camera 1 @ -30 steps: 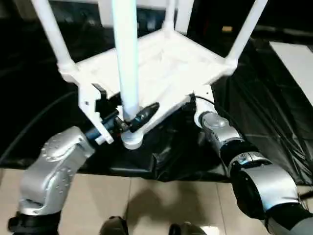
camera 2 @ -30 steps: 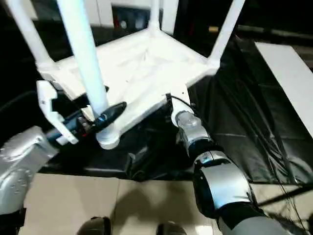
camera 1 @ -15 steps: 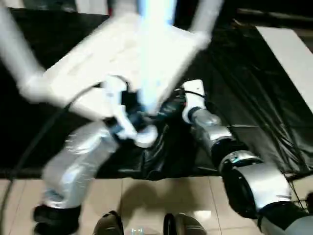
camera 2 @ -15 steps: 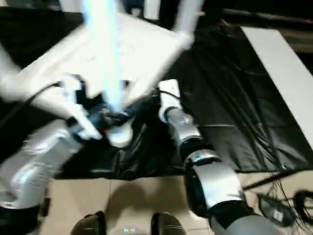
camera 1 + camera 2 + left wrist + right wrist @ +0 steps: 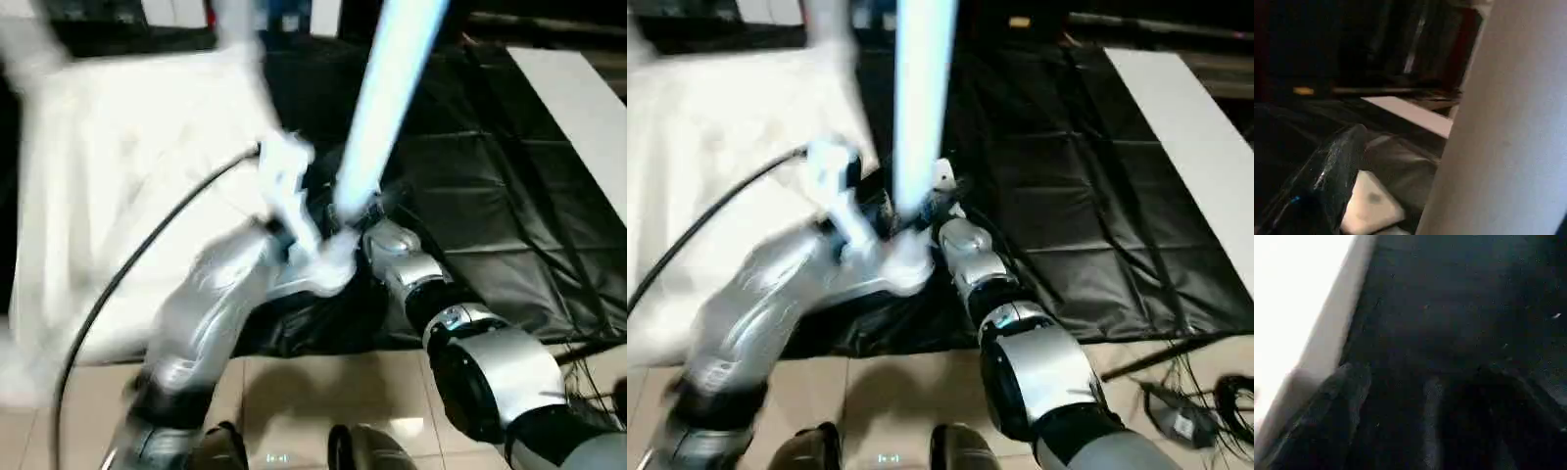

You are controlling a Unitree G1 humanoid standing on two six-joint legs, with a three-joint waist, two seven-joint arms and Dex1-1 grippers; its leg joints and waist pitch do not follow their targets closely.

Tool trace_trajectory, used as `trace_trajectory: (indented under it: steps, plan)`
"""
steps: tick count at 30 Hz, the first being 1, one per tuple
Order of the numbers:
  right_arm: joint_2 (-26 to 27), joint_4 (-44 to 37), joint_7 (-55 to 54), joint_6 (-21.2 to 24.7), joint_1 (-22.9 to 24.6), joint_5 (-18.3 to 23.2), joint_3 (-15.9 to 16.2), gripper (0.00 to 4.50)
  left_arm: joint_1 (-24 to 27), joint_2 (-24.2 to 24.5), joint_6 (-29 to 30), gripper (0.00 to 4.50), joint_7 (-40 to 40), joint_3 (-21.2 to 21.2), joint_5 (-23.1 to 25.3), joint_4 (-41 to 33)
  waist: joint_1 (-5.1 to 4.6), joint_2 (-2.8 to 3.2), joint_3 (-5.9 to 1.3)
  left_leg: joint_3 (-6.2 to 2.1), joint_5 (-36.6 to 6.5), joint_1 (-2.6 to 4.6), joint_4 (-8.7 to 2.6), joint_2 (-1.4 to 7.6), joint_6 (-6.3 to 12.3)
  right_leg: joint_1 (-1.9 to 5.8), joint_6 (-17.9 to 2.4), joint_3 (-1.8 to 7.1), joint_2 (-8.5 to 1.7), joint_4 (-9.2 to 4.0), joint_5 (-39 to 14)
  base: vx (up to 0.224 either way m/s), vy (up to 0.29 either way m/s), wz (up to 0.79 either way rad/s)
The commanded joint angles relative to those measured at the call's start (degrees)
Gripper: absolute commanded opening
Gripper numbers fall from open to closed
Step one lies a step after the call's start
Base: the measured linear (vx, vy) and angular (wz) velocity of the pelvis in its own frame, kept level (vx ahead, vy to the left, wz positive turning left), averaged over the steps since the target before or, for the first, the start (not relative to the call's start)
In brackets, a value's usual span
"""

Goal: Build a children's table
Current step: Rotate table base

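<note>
Swinging leftward, the tabletop (image 5: 127,186) turned; left gripper (image 5: 328,230) clamped the leg (image 5: 387,88). Right gripper's (image 5: 942,191) state: unclear. Steadier rotation advisable.

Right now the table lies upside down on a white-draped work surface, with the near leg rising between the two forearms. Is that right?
Not quite: the drape is black, not white, as the right eye view shows. The rest stands: the tabletop lies upside down on it, and the near leg rises between the two forearms.
</note>
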Motion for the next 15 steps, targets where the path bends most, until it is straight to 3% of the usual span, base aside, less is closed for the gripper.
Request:
trace_trajectory:
  steps: [1,3,6,12,15]
  plan:
    - [-0.8,-0.2,-0.4,-1.2,-0.3,0.5,-0.7,4.00,-1.8,2.3,-5.1,4.47,2.1,1.0,5.1,9.2,0.83,1.76,-5.69,-0.51,-0.2,2.70,-2.92,1.43,6.61,4.10,-18.0,2.34,-3.69,-2.27,17.5,0.000,0.000,0.00]
    - [-2.4,-1.0,-0.8,-1.6,0.0,1.2,-1.6,4.00,-2.8,2.8,-6.2,4.47,0.4,1.6,4.6,11.6,1.02,1.35,-5.62,-0.46,-1.3,2.37,-3.01,1.34,6.22,4.32,-17.8,2.44,-3.76,-2.35,16.1,0.000,0.000,0.00]
    - [-3.6,-1.6,-0.8,-1.9,0.5,1.9,-2.5,4.00,-3.4,3.0,-7.1,4.47,-1.2,1.7,4.5,12.8,1.11,1.64,-5.88,-0.27,-2.9,2.40,-2.95,1.29,5.64,4.15,-17.9,2.67,-3.86,-2.52,13.4,0.000,0.000,0.00]
    - [-6.7,-3.6,-2.8,-3.7,3.2,3.0,-4.6,4.00,-4.3,2.6,-9.3,4.47,-5.4,1.0,4.2,15.2,2.25,1.61,-6.68,-0.13,1.0,2.27,-2.39,1.34,7.50,4.04,-19.2,2.56,-3.56,-1.67,19.7,0.000,0.000,0.00]
    - [-8.0,-5.2,-1.7,-4.8,4.5,4.6,-6.2,4.00,-3.6,4.0,-7.8,4.47,-8.4,0.1,3.3,15.0,2.67,1.54,-6.72,0.00,-0.4,2.29,-2.35,1.26,7.65,3.98,-19.0,2.61,-3.59,-1.86,18.0,0.000,0.000,0.00]
